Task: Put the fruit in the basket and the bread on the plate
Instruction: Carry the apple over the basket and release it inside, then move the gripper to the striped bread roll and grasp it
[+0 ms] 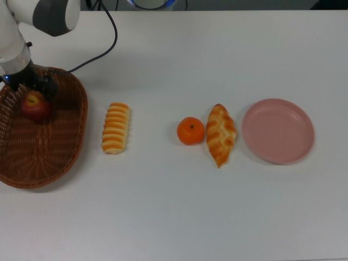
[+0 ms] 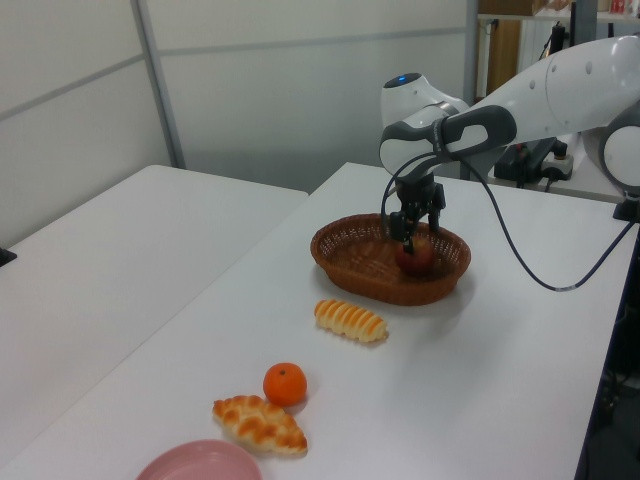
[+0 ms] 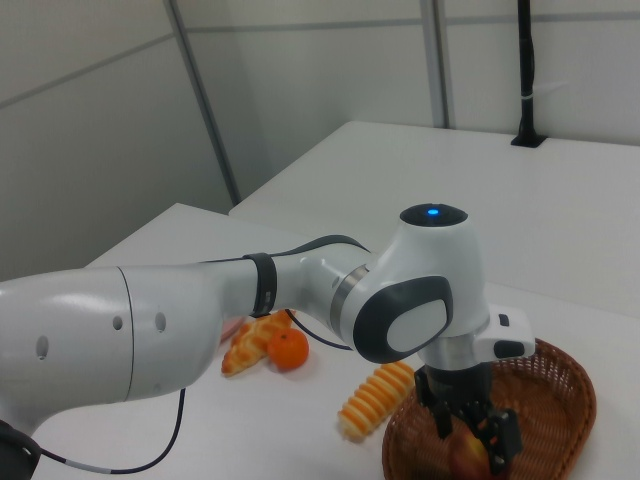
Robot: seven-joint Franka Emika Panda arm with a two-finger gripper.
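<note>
No readable text, labels, brands or nos. anywhere: none on arm, food, basket, plate or tabletop.

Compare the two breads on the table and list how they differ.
The ribbed roll has blunt ends and pale cross stripes; the braided pastry has pointed ends and a criss-cross crust. The ribbed roll lies alone nearer the basket; the braided pastry lies between the mandarin and the plate. Both are golden-orange, elongated, still off the plate.

White table [image 1: 217,217] with basket [image 1: 49,157], ribbed roll [image 1: 116,128], mandarin [image 1: 190,131], braided pastry [image 1: 221,134], pink plate [image 1: 278,131].
</note>
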